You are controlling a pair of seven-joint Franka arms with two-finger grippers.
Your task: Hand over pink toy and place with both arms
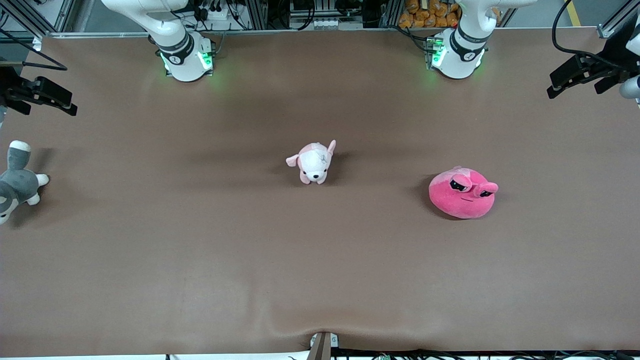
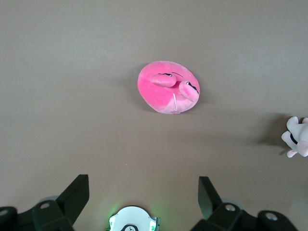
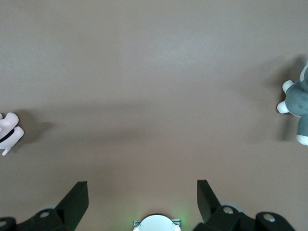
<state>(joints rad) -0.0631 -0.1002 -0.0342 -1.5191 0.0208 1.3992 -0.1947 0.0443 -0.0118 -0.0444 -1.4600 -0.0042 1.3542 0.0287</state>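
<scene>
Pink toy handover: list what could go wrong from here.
1. The pink toy is a rounded blob, so the open left end effector may slip off it.
2. The pale puppy plush sits mid-table, where a handover sweep could knock it.
3. The open right end effector sees no pink toy, so alignment may be off.

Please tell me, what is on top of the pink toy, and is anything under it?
On top of the pink toy sit only its own two bulging pink eyes; no gripper touches it. It lies on the brown table. Whatever is under it is covered by its body.
</scene>
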